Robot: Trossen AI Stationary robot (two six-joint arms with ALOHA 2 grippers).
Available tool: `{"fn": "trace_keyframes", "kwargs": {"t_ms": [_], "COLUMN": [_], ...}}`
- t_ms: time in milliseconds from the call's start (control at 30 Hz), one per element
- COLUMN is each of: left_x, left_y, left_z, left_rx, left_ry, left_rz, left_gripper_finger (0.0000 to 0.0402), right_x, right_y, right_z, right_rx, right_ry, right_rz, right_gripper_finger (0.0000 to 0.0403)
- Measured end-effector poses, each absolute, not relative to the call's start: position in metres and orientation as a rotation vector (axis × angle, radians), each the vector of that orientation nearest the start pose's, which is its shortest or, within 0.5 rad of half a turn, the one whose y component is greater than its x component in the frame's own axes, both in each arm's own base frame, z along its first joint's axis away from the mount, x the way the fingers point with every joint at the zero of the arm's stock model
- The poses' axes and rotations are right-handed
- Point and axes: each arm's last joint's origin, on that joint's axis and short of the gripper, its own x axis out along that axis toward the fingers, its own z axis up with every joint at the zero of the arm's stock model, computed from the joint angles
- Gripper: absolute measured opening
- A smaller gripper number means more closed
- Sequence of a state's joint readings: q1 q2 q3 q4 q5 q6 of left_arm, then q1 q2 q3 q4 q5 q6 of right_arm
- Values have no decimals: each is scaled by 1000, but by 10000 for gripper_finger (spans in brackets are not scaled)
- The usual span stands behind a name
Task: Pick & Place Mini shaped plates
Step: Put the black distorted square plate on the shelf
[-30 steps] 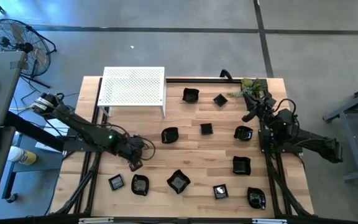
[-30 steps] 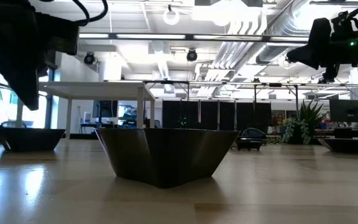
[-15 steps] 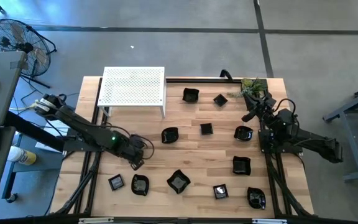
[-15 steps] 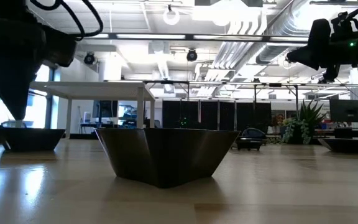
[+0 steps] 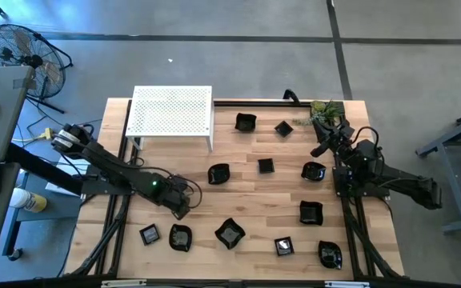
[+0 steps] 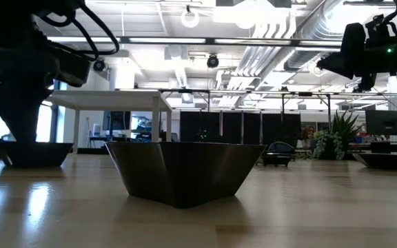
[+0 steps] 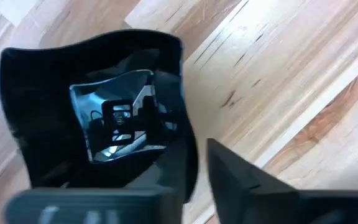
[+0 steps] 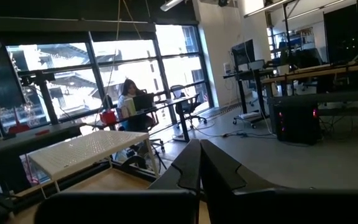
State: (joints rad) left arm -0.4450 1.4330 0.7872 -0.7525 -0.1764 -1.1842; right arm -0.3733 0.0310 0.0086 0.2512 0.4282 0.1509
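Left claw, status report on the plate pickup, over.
Left claw low over a black mini plate, rim between its fingers. Right claw shut, raised, holding nothing. Nothing in the way.

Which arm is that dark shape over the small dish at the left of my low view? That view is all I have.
Observer: The left arm. From above, the left gripper is over the front-left part of the table.
Operator: What is that dish like?
Observer: The left wrist view shows a squarish glossy black plate, empty.
Operator: And the right arm?
Observer: The right gripper is shut and empty, raised near the plant sprig at the back right corner.
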Motion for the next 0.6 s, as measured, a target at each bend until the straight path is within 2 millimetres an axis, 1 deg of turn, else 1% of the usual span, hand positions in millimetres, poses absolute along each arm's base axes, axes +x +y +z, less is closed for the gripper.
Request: {"fn": "trace_keyframes", "kwargs": {"t_ms": [67,167,267,400,533,600], "left_x": [211,209,208,207,204,201], "left_y": [-95,-94,-94,-93,-92,-90], "left_z": [171,175,188,216,251,271], "left_rx": [-566,-571,-561,-532,-501,-500], "left_ry": [1248,1255,1240,1170,1066,1005], "left_rz": [560,550,511,395,255,213], "left_gripper_finger": [11,12,5,3,2,1], "right_x": [83,83,83,83,83,83], "right_y": [-46,-46,-46,-46,-46,-46], "right_z": [187,187,187,187,187,187], "right_rx": [151,152,152,153,154,154], "right_ry": [-293,-293,-293,-294,-294,-292], "right_rz": [-778,-778,-778,-778,-778,-778], "right_gripper_finger": [4,6,6,2,4,4]}}
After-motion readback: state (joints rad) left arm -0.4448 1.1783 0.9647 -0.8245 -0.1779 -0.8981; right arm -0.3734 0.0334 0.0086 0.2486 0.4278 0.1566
